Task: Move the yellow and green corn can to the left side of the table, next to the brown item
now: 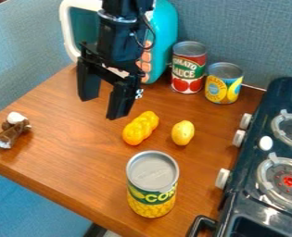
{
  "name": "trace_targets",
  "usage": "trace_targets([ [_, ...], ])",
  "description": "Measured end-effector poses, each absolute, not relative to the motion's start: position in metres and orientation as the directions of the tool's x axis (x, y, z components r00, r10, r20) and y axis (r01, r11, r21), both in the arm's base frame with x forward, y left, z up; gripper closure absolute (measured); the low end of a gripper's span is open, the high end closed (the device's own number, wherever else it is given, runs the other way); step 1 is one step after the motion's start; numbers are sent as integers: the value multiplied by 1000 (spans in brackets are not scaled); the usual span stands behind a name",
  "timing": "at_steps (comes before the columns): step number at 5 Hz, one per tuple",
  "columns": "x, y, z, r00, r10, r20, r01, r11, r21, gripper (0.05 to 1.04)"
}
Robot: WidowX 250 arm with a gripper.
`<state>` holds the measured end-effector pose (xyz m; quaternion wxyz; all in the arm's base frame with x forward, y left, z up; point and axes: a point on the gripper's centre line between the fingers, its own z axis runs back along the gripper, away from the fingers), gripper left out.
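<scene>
The gripper [101, 107] is positioned above the far half of the wooden table [67, 159], fingers spread apart. Nearest to it is the yellow lumpy toy [140, 128], mid-table. The potato [182, 133] lies just right of this toy; the corn can [152, 184] stands upright on the near side. Two cans [188, 67] [223, 83] stand far right.The gripper [101, 107] is positioned above the far half of the wooden table [67, 159], fingers spread apart. Nearest to it is the yellow lumpy toy [140, 128], mid-table. The potato [182, 133] lies just right of this toy. The corn can [152, 184] stands upright on the near side; the tomato sauce can [188, 67] stands at the far side.

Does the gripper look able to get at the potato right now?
Probably yes: the gripper hangs open and empty, and nothing covers the potato. The knobbly yellow piece lies beside it, not touching.
</scene>
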<state>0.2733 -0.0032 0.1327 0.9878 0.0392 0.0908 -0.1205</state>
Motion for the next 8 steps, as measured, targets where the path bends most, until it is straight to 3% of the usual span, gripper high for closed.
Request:
trace_targets([
  [1, 272, -4, 125, 950, -229, -212, 244, 969, 45, 73],
  [2, 272, -31, 112, 945, -288, -156, 290, 957, -11, 73],
  [3, 271, -63, 117, 945, -321, -69, 319, 947, -28, 73],
  [4, 265, -83, 108, 964, -265, -34, 264, 964, -25, 73],
  [6, 253, -115, 89, 947, -304, -100, 308, 951, 24, 73],
  [8, 252, -116, 72, 951, -249, -182, 269, 958, 95, 73],
])
